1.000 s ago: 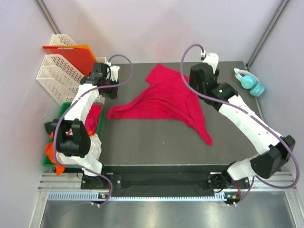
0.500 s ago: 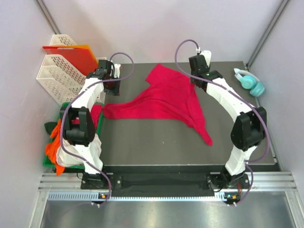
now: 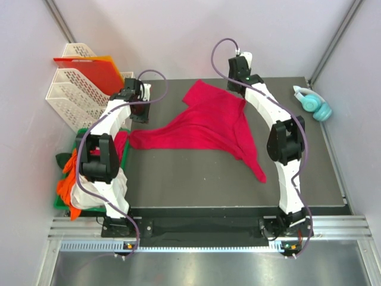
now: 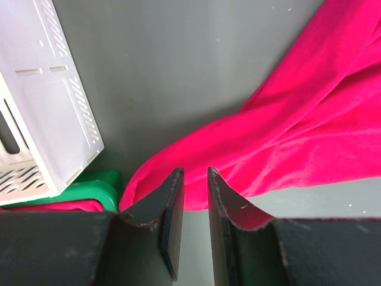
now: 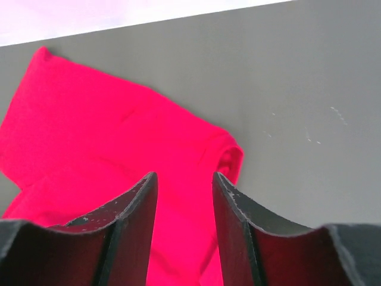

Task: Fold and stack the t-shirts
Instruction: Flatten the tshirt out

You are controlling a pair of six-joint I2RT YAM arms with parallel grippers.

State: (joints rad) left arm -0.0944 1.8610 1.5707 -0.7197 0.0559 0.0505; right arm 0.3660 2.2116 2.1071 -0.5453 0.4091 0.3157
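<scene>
A crimson-red t-shirt [image 3: 205,125] lies crumpled and spread on the dark table [image 3: 196,179]. My left gripper [image 3: 139,112] hovers just off the shirt's left corner [image 4: 196,149]; its fingers stand a narrow gap apart with nothing between them [image 4: 195,179]. My right gripper [image 3: 240,89] is open and empty over the shirt's far right edge, where a sleeve [image 5: 229,158] lies folded; in its wrist view the gripper's midpoint [image 5: 184,179] is over red cloth. Orange [image 3: 64,179], white [image 3: 116,185] and pinkish-red [image 3: 120,146] shirts sit bunched at the left.
A green bin [image 3: 80,136] holds the other shirts beside the table's left edge, also seen in the left wrist view [image 4: 98,185]. White mesh trays [image 3: 68,95] with a red-orange sheet [image 3: 89,68] stand back left. Teal headphones [image 3: 314,102] lie back right.
My right arm has stretched out toward the far edge, moving its gripper to the shirt's far right edge. My left gripper has shifted slightly right. The shirt's left corner slid a little left.
</scene>
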